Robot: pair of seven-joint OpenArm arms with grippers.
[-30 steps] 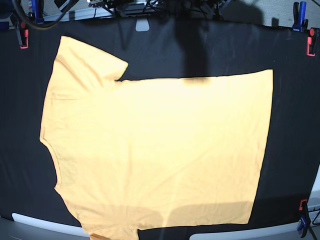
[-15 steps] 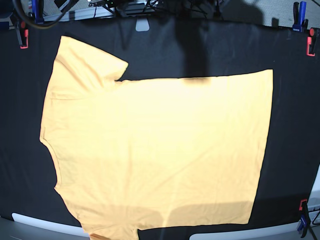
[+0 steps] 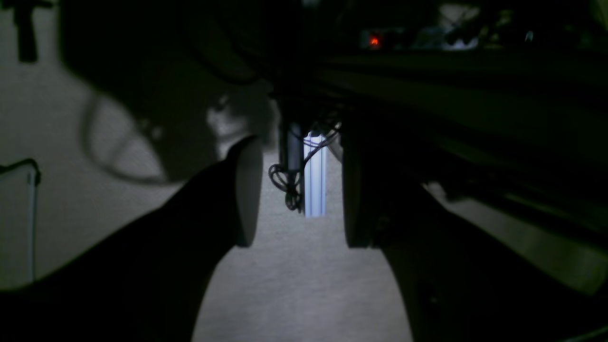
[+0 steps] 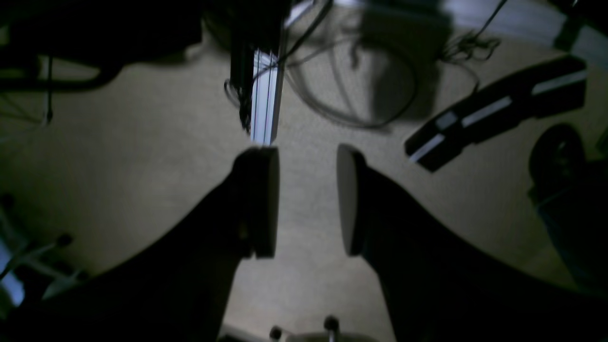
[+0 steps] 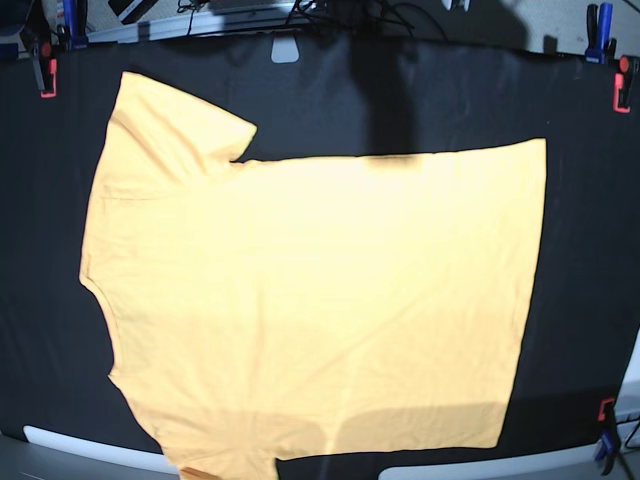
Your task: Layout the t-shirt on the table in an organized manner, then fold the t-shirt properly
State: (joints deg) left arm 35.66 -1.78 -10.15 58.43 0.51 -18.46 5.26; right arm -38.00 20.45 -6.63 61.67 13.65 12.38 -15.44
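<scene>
The light orange-yellow t-shirt [image 5: 310,300] lies spread flat on the black-draped table [image 5: 590,250] in the base view, collar to the left, hem to the right, one sleeve at the upper left. Its lower sleeve runs off the front edge. Neither arm shows in the base view. In the left wrist view my left gripper [image 3: 299,199] is open and empty, off the table over pale floor. In the right wrist view my right gripper [image 4: 306,199] is open and empty, also over floor.
Red and blue clamps [image 5: 45,70] [image 5: 622,80] [image 5: 606,430] hold the cloth at the table's corners. A metal post [image 3: 314,175] and cables stand beyond the left gripper. A post [image 4: 264,95], cables and a dark bar [image 4: 494,111] lie on the floor below the right gripper.
The cable loop and arm parts at the top left of the base view have gone out of sight. The shirt has not moved.
</scene>
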